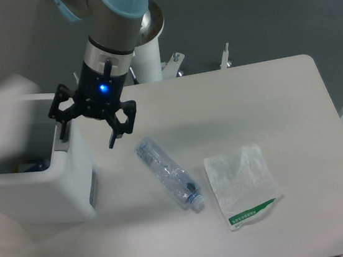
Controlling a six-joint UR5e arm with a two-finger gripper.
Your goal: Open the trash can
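The trash can (34, 183) sits at the table's (250, 106) left edge, long axis running left-right, grey push tab (58, 139) on its right rim; its lid is blurred, swung up. The gripper (87, 131) hangs wide-spread over that tab, holding nothing

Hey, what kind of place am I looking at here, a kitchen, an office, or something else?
Most likely a robotics lab or test room, not a kitchen. A robot arm's gripper hangs over a plain white table on grey floor, with an open trash can, an empty plastic bottle and a clear plastic bag laid out.
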